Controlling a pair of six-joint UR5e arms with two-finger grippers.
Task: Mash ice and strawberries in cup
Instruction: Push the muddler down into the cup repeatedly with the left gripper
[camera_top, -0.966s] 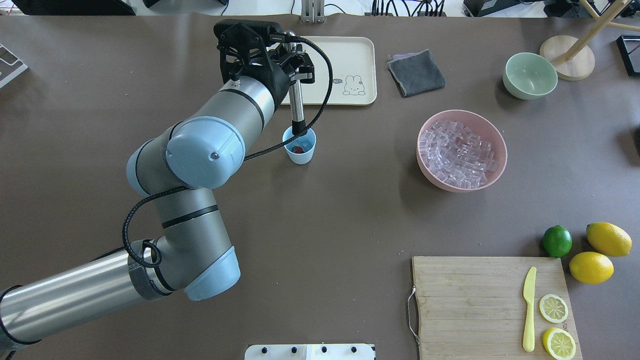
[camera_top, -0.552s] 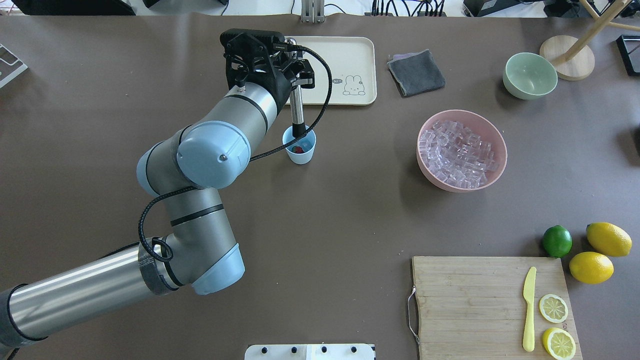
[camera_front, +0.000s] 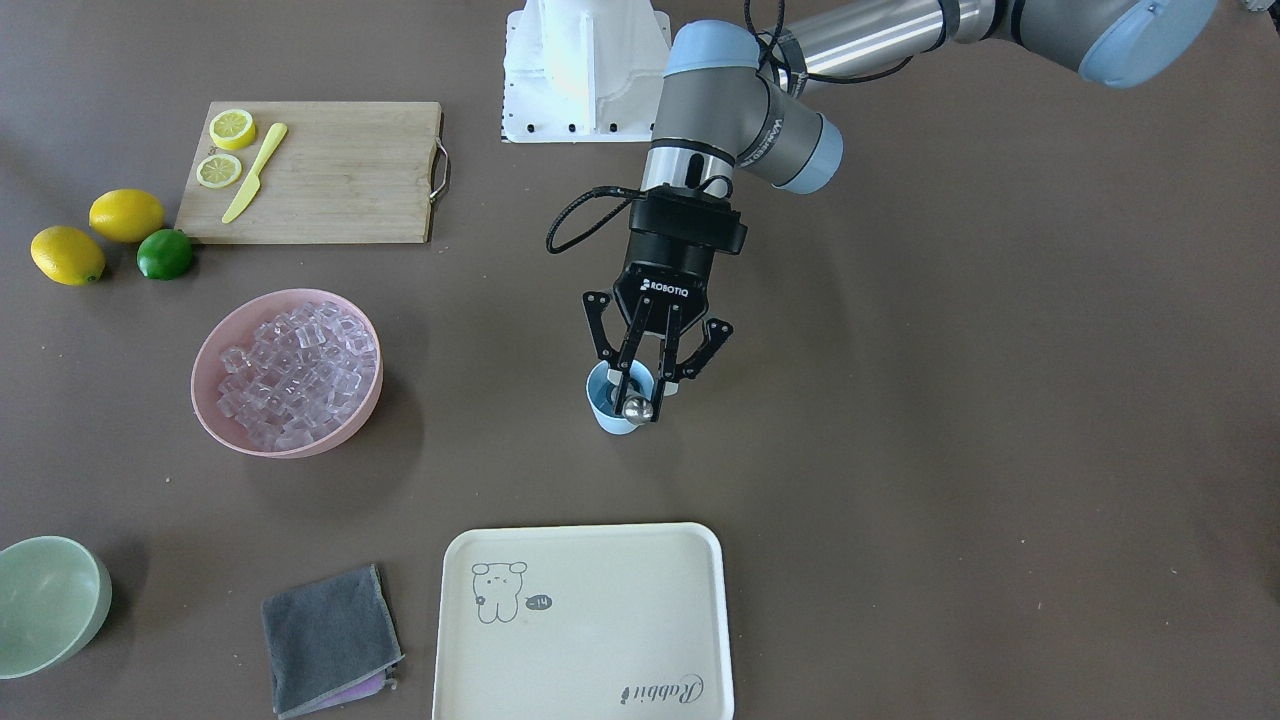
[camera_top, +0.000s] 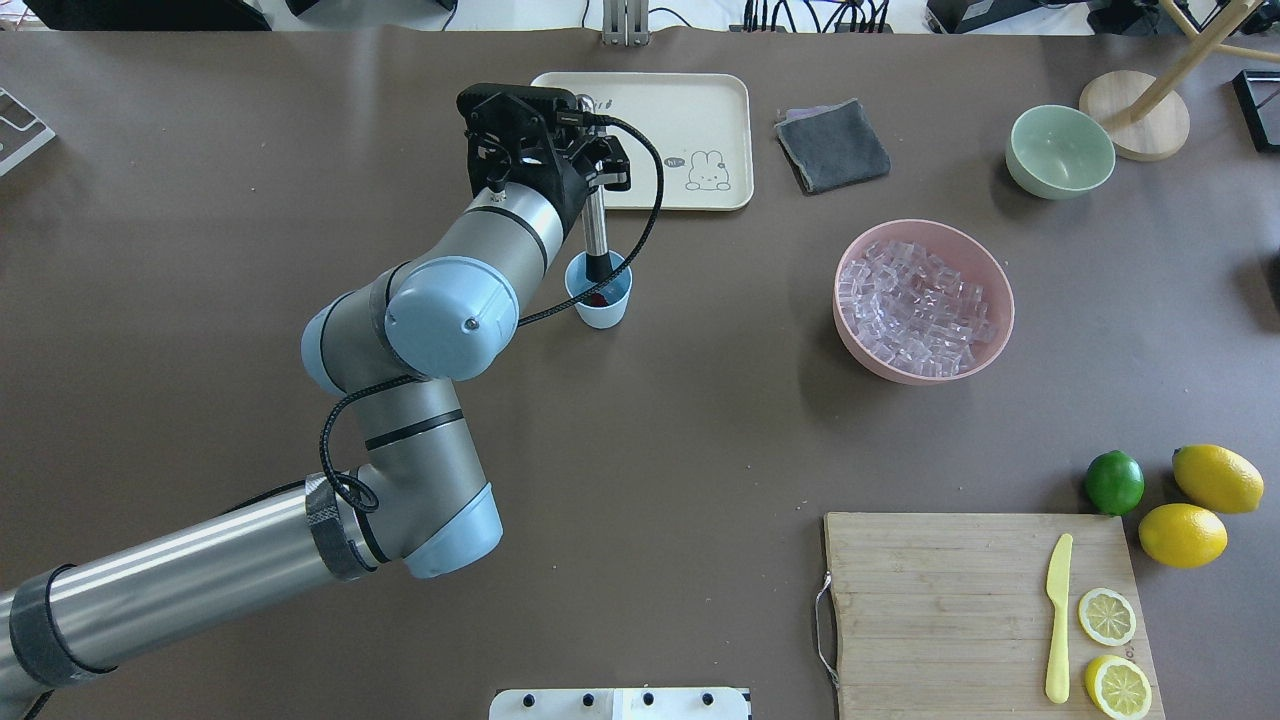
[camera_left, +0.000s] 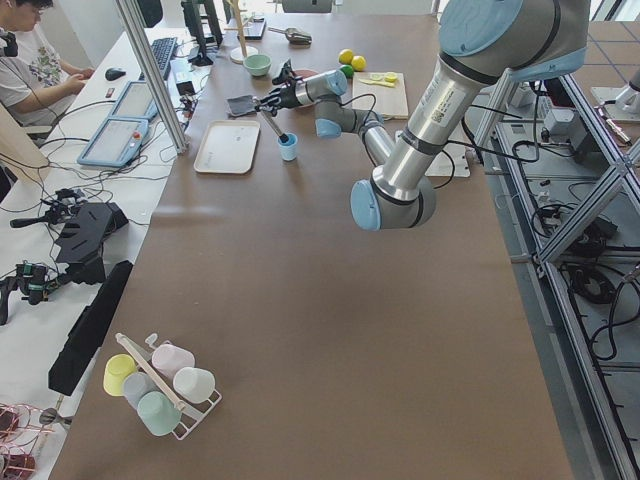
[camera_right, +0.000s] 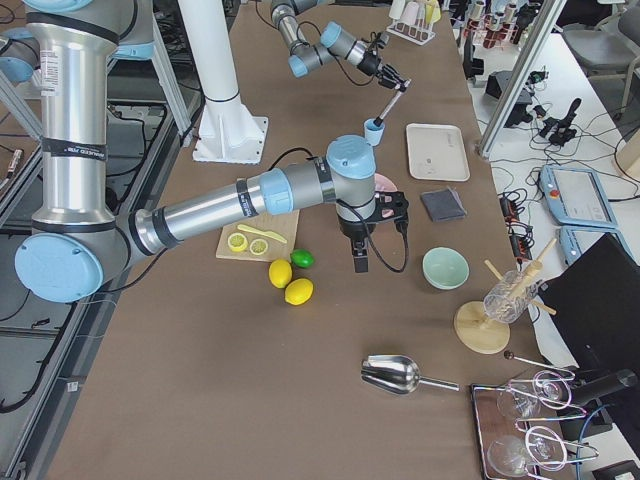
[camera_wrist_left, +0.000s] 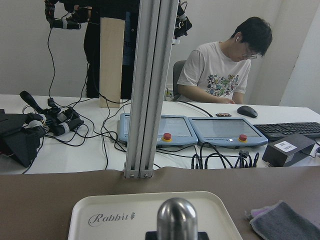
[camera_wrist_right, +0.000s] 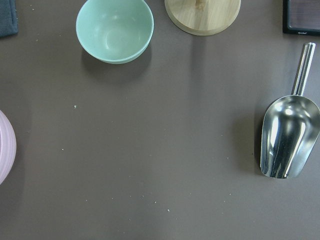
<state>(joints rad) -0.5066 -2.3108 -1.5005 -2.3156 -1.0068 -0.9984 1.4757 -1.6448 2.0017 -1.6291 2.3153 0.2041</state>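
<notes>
The light blue cup stands on the table in front of the cream tray. My left gripper is shut on a steel muddler, whose black tip is inside the cup. A bit of the red strawberry shows beside the tip. I cannot make out ice in the cup. The ice fills the pink bowl to the right. In the front view the gripper is over the cup. My right gripper shows only in the right side view, and I cannot tell its state.
A cream tray, a grey cloth and a pale green bowl lie at the far side. A cutting board holds a yellow knife and lemon slices, with a lime and two lemons beside it. A metal scoop lies below the right wrist.
The left arm has shifted right and the gripper has come lower, pushing the muddler deeper into the cup. The muddler tip now covers more of the strawberry.
</notes>
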